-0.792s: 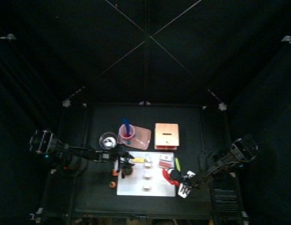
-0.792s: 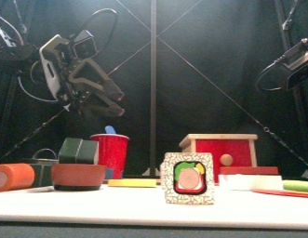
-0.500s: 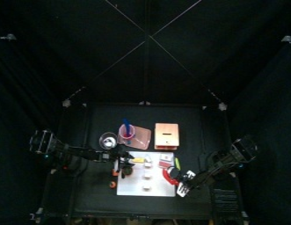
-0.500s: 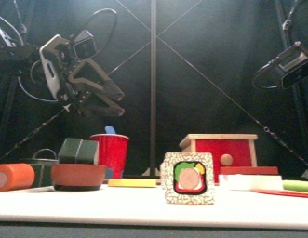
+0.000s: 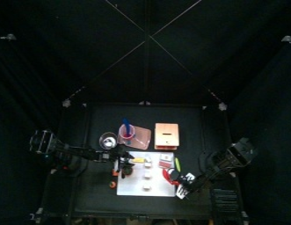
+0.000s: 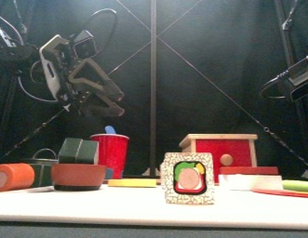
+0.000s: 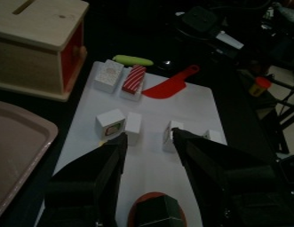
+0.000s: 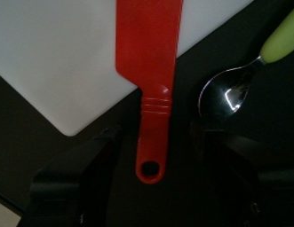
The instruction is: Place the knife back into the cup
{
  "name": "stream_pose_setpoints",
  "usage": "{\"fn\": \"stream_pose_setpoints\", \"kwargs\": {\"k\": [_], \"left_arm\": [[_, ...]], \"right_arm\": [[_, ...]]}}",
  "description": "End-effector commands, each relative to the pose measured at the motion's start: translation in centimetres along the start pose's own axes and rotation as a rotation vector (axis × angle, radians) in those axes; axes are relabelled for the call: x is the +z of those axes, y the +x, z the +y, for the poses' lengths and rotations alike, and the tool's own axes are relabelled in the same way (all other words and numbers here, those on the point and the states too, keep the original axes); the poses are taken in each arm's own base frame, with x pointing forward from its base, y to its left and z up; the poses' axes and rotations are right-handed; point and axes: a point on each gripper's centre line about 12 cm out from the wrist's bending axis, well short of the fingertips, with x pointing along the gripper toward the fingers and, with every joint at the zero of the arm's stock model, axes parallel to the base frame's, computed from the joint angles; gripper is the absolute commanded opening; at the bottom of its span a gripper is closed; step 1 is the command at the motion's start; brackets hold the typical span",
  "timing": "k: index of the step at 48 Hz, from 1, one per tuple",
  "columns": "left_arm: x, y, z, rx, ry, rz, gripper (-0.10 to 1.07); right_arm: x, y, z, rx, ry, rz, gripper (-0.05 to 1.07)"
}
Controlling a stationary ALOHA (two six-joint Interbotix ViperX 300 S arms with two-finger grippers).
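Near the right front corner of the black table (image 5: 89, 114), the red knife (image 8: 149, 80) lies flat, its blade on the white mat (image 5: 151, 173) and its handle sticking out over the mat's edge onto the dark tabletop. The handle has a hole at its end. Just beside the handle lies a metal spoon (image 8: 238, 84) with a pale green handle, its bowl on the bare table. The right gripper (image 8: 161, 142) hangs directly above the knife's handle with its jaws spread wide, one on each side of the handle and touching nothing. From the front that arm sits high on the right.

The cup (image 6: 110, 153), reddish and upright, stands at the far left of the table, behind a dark green block (image 6: 79, 151), and something blue pokes up out of its rim. From above it sits left of the tan box (image 5: 169, 134), with a pale grey bowl (image 5: 109, 139) just to its left. It is well apart from the knife.

The left gripper (image 7: 155, 160) hovers over the left part of the mat, jaws parted and empty, to the left of a few small white blocks (image 7: 111, 122). At the very front of the table a small patterned block (image 6: 186, 178) stands upright.
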Motion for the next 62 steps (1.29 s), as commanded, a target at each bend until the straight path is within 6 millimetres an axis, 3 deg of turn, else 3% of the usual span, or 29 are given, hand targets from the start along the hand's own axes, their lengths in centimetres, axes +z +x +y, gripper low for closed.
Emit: {"fn": "stream_pose_setpoints", "kwargs": {"k": [1, 9, 24, 30, 38, 48, 62], "left_arm": [[0.6, 0.1, -0.2, -0.006, 0.002, -0.022, 0.83], [0.5, 0.1, -0.2, -0.006, 0.002, -0.021, 0.83], [0.7, -0.3, -0.4, -0.022, 0.026, -0.030, 0.83], [0.9, -1.0, -0.4, -0.028, 0.031, -0.040, 0.83], [0.7, -2.1, -0.6, -0.045, 0.050, -0.044, 0.83], [0.6, -3.1, -1.3, -0.077, 0.067, -0.052, 0.83], [-0.3, -3.8, -2.1, -0.112, 0.090, -0.031, 0.83]], "right_arm": [[0.2, -0.7, 1.4, 0.042, 0.011, -0.003, 0.93], [0.0, -0.7, 1.8, 0.055, 0.019, 0.009, 0.88], [0.1, -1.0, 2.2, 0.065, 0.009, 0.002, 0.56], [0.8, -2.0, 2.5, 0.067, -0.007, -0.025, 0.52], [2.9, -5.1, 2.9, 0.055, -0.044, -0.119, 0.52], [6.5, -8.9, 1.9, 0.026, -0.025, -0.252, 0.52], [11.1, -11.7, -0.2, 0.025, 0.026, -0.414, 0.52]]}}
